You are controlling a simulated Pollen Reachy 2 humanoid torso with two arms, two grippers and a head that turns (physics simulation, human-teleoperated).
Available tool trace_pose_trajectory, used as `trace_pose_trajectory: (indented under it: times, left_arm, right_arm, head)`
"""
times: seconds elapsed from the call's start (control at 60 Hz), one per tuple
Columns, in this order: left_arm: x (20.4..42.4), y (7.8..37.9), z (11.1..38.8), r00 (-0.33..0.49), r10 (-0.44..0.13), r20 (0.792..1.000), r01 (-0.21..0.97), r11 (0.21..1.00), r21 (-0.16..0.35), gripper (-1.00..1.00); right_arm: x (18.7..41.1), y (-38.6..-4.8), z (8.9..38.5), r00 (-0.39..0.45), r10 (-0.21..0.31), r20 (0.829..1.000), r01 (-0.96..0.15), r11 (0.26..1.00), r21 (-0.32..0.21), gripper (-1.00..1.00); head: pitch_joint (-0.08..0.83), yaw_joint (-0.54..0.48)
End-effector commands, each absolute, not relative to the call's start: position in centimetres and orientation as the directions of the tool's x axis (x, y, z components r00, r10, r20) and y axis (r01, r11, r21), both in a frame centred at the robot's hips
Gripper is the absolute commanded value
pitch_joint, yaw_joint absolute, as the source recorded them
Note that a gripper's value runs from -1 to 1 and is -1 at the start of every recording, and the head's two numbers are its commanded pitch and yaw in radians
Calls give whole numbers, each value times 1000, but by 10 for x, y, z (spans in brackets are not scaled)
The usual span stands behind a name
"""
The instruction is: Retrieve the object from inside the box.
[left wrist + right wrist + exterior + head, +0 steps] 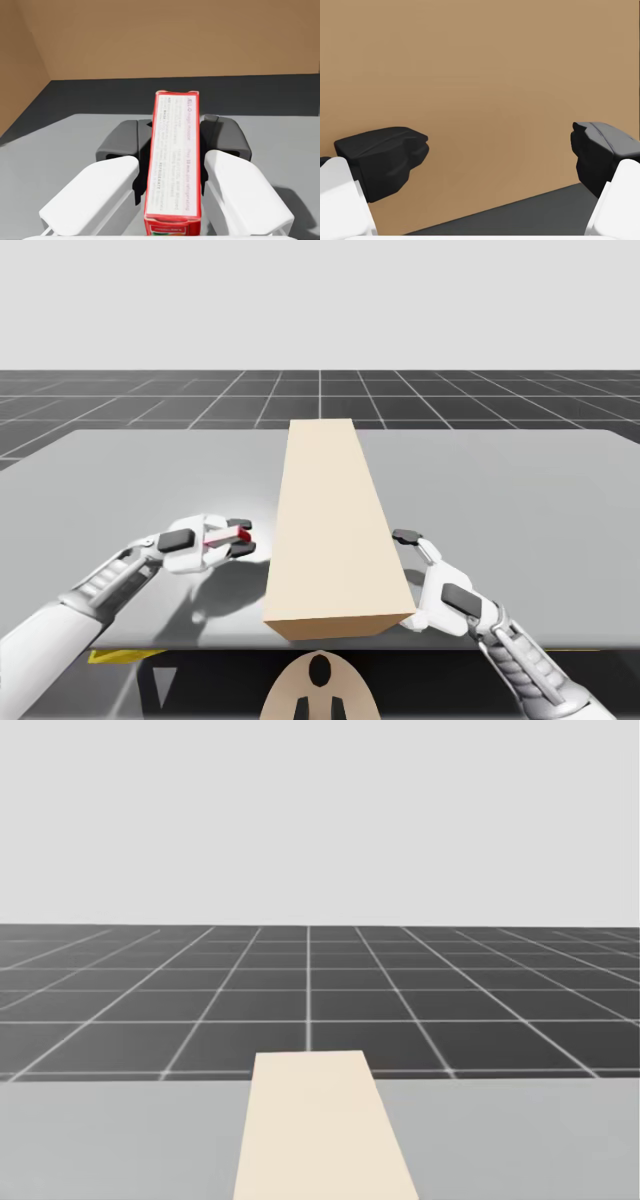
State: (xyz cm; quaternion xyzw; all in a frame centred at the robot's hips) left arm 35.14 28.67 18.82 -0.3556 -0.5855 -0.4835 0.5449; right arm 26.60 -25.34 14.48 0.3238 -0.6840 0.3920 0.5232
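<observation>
A long tan box [330, 530] lies lengthwise down the middle of the grey table [520, 500]; its far end reaches into the head view [320, 1140]. My left gripper [242, 538] hovers just left of the box's side, shut on a small red carton [222, 537]. In the left wrist view the red carton [174, 160] stands on edge between the dark pads [122, 142], with the tan wall [175, 40] ahead. My right gripper [408, 575] is open at the box's near right corner. Its spread fingers [385, 160] face the tan side [495, 100] close up.
The table's front edge runs just below both hands, and a yellow strip [110, 655] shows under it at the left. Bare grey tabletop spreads left and right of the tan box. A dark gridded floor [310, 990] lies beyond the far edge.
</observation>
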Motion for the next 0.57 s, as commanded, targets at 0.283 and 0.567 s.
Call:
trace_pose_trajectory:
  times: [0.283, 0.567]
  left_arm:
    - [323, 374, 271, -339, 22, 940, 719, 651, 244, 1000]
    - [330, 389, 340, -452, 22, 892, 601, 747, 286, 1000]
  right_arm:
    - [264, -252, 145, -238, -47, 970, -860, 474, -189, -1000]
    - [266, -253, 145, -242, -44, 969, -854, 484, -191, -1000]
  head:
    - [38, -23]
    - [35, -19]
